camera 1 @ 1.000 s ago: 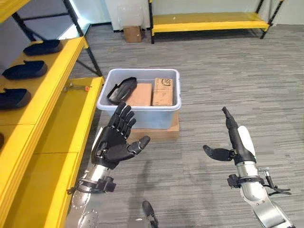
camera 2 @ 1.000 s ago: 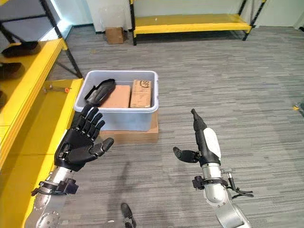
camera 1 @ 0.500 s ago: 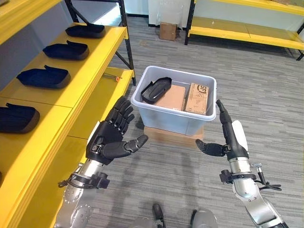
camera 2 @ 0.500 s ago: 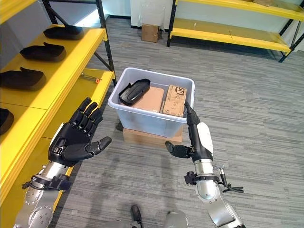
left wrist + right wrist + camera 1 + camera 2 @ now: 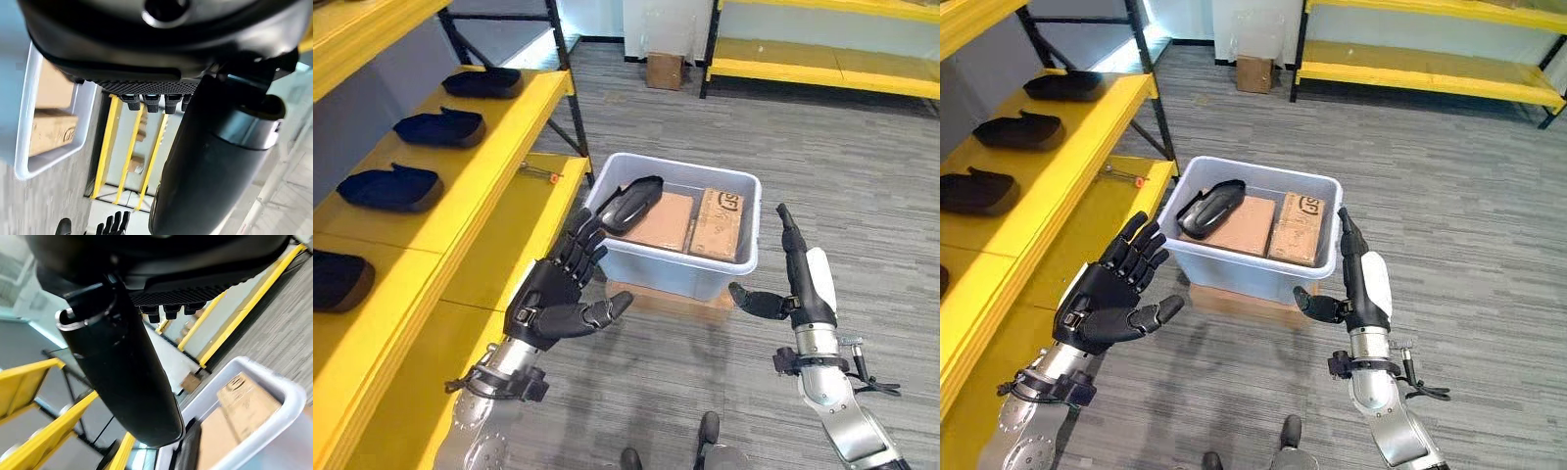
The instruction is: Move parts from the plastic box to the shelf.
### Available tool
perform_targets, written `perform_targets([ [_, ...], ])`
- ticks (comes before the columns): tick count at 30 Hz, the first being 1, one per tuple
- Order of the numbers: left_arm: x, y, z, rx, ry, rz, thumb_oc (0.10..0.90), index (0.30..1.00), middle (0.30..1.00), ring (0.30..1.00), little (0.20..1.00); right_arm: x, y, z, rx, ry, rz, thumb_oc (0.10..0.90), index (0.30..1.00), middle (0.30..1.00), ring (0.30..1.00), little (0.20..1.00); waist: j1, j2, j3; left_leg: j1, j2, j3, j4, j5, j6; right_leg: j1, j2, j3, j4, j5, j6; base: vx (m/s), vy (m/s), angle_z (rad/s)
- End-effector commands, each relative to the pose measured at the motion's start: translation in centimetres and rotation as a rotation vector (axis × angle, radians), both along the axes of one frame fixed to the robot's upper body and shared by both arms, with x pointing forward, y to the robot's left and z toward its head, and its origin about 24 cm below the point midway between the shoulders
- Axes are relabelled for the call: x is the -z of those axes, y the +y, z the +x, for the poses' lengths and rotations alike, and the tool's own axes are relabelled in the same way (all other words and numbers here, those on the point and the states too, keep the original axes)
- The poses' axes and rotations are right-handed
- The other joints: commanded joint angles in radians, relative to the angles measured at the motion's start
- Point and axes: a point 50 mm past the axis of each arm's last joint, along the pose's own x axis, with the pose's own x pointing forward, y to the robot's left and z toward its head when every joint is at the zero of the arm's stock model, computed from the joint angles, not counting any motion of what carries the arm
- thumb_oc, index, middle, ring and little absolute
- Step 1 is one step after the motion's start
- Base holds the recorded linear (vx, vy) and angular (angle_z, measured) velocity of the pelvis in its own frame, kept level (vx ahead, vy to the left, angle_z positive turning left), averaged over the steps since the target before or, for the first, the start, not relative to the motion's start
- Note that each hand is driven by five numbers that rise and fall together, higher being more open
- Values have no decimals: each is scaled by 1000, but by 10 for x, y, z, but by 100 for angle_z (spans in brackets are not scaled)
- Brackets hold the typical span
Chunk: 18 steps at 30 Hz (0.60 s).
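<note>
- The left hand (image 5: 551, 301) hung palm-up with its fingers spread and thumb out, holding nothing
- The right hand (image 5: 797, 275) stood edge-on, its fingers straight and pressed together pointing up, thumb stuck out toward the other hand, also holding nothing
- The box (image 5: 724, 279), pale and translucent, sat just beyond both hands, its near wall between them and close past the left fingertips
- A cardboard carton (image 5: 661, 301) stuck out from under the box on the side nearest the hands
- Inside the box one dark part (image 5: 628, 200) lay against the wall, on the left hand's side
- Beside it lay a plain carton (image 5: 666, 218), and a printed carton (image 5: 720, 223) lay nearest the right hand
- The shelf (image 5: 475, 186), yellow, ran along the outer side of the left hand and away past it
- Four dark parts sat in a row on its upper level, the closest one (image 5: 335, 281) level with the left hand, the next (image 5: 388, 187) further on
- A small tool (image 5: 544, 172) with an orange tip lay on the lower level, beyond the left hand
- A small carton (image 5: 665, 70) stood on the floor well past the box, by a low rack (image 5: 822, 67)
</note>
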Motion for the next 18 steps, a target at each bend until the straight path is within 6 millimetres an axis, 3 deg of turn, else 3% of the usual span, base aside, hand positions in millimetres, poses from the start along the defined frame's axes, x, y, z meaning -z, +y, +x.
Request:
perform_targets([
  [1, -41, -5, 2, 54, -236, -5, 900, 1000, 1000, 1000, 1000, -41, 2, 6, -40, -215, 7, 900, 1000, 1000, 1000, 1000, -15, -3, -79, 8, 99, 59, -26, -23, -63, -26, -30, -22, 14, -50, 104, 137, -145, -30],
  [11, -45, -11, 5, 83, -265, 0, 900, 1000, 1000, 1000, 1000, -49, 4, 13, -77, -240, -43, 900, 1000, 1000, 1000, 1000, -15, 9, -78, -23, 141, 100, -12, 43, -98, 9, 1, -11, 0, -96, 60, 83, -86, -8],
  [16, -48, -13, 6, 63, -280, -6, 900, 1000, 1000, 1000, 1000, -49, 5, 14, -111, -236, -59, 900, 1000, 1000, 1000, 1000, -20, 24, -79, -38, 158, 112, 46, 72, -117, 7, 12, -10, 0, -115, 41, 78, -68, -17],
  [18, -49, -11, 7, 42, -284, -18, 900, 1000, 1000, 1000, 1000, -48, 4, 13, -132, -216, -47, 900, 1000, 1000, 1000, 1000, -24, 29, -83, -41, 161, 87, 106, 68, -131, 16, 25, 6, 0, -138, 34, 123, -96, -7],
])
